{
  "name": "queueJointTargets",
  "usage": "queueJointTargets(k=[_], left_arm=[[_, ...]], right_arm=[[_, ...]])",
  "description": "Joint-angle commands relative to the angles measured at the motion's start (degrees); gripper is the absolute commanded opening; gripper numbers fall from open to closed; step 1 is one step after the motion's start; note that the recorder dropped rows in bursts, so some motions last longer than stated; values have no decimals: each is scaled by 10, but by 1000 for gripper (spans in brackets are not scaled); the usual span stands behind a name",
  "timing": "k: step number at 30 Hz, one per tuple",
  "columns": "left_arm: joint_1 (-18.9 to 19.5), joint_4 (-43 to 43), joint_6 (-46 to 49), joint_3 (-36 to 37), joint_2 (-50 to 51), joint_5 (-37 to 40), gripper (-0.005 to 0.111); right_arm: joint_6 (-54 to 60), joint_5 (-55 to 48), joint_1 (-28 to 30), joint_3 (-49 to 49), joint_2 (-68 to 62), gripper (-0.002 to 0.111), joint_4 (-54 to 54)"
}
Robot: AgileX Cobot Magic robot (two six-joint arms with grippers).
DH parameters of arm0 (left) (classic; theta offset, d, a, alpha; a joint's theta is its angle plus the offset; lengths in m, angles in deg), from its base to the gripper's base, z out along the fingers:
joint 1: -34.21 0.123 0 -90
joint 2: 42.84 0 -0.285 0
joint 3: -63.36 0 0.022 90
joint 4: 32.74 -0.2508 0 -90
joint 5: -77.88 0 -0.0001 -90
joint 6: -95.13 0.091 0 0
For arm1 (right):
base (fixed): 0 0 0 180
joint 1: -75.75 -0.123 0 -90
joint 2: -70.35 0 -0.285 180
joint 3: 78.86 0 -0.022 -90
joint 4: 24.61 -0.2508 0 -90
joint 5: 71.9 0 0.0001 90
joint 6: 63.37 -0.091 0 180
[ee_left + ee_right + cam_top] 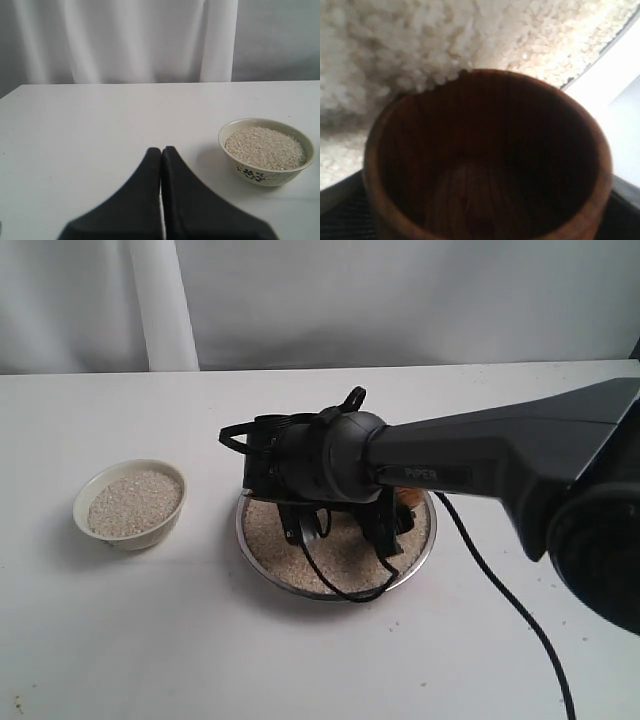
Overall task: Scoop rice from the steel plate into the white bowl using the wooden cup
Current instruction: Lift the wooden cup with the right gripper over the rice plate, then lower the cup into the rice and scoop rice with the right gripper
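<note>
The steel plate (262, 552) lies mid-table with rice (335, 558) spread in it. My right gripper (350, 525) hangs low over the plate, shut on the wooden cup (485, 165). The cup's dark inside looks empty and its lip touches a rice heap (420, 40). From outside only a brown sliver of the cup (408, 497) shows behind the arm. The plate's rim (606, 47) runs past the cup. The white bowl (100, 530) stands left of the plate, filled with rice (133, 500). My left gripper (161, 150) is shut and empty, hovering over bare table beside the bowl (260, 175).
A black cable (500, 590) trails from the right arm across the table toward the front right. A white curtain (160, 300) hangs behind the table's far edge. The left arm is outside the exterior view.
</note>
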Motion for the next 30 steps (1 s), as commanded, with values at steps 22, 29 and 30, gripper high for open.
queueJointTargets(k=[22,29,30], left_arm=[[-1,0,-2,1,-1,-3,0],[-1,0,-2,1,-1,-3,0],[-1,0,-2,1,-1,-3,0]], right_arm=[[-31,96,-2,-6,-28,0,-125],[-47,113,1,-6,-28,0,-136],[-47,119,3,-6,-28,0,-142]])
